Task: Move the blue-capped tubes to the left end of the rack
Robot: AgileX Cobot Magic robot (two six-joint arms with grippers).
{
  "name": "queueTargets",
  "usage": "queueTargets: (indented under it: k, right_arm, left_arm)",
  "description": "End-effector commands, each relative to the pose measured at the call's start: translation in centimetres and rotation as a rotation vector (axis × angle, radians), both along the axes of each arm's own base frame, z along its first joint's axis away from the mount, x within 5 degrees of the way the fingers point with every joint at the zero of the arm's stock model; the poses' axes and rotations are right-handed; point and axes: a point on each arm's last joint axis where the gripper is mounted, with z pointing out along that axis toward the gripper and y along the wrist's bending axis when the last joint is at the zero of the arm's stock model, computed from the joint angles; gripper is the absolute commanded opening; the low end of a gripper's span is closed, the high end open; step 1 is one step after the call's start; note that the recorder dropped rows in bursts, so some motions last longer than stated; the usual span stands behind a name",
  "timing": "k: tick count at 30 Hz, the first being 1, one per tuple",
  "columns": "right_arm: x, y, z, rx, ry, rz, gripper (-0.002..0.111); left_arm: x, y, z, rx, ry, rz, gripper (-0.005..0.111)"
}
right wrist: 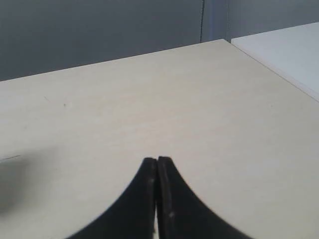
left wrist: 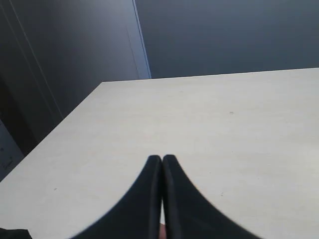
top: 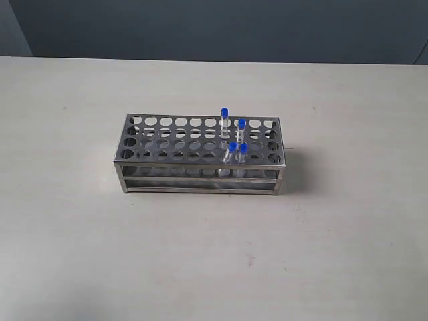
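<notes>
The shiny steel rack (top: 167, 159) stands in the middle of the table in the exterior view. Several blue-capped tubes stand in its right half: one at the back (top: 225, 127), one just right of it (top: 241, 132), and two close together near the front (top: 232, 155) (top: 243, 156). Neither arm shows in the exterior view. In the left wrist view my left gripper (left wrist: 162, 158) is shut, its black fingers pressed together over bare table. The right wrist view shows my right gripper (right wrist: 157, 160) shut too, holding nothing. No rack or tube appears in either wrist view.
The pale table (top: 80, 254) spreads wide around the rack. A dark wall (top: 214, 27) runs behind its far edge. In the left wrist view the table's corner and edge (left wrist: 75, 112) lie ahead. A second white surface (right wrist: 289, 50) sits beyond the table edge in the right wrist view.
</notes>
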Motion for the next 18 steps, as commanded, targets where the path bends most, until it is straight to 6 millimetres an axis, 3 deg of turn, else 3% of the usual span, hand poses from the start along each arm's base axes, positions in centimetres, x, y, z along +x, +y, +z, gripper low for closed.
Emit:
queueTargets:
  k: [1,4,7,10,12,15,18]
  right_arm:
    - [0.0,0.0,0.0,-0.013,-0.013,0.006,0.000]
    - [0.1,-0.1,0.5,-0.061,-0.065,0.003,0.000]
    - [0.3,-0.1,2.5,-0.058,-0.293,0.001,0.000]
    - [0.0,-0.4,4.9,0.410,-0.607,-0.046,0.000]
    - [-0.6,-1.1,6.0,0.621,-0.774,-0.081,0.000]
    - [-0.8,-1.5,6.2,0.692,-0.820,-0.103,0.000]
    - [-0.3,-1.0,5.4,0.759,-0.704,-0.081,0.000]
  left_arm:
    - [0.0,0.0,0.1,0.005,-0.009,-0.003,0.001]
    - [0.0,0.0,0.1,0.005,-0.009,-0.003,0.001]
    - [0.0,0.0,0.1,0.005,-0.009,-0.003,0.001]
    - [0.0,0.0,0.1,0.005,-0.009,-0.003,0.001]
    - [0.0,0.0,0.1,0.005,-0.009,-0.003,0.001]
    - [0.0,0.0,0.1,0.005,-0.009,-0.003,0.001]
    - [0.0,0.0,0.1,0.005,-0.009,-0.003,0.001]
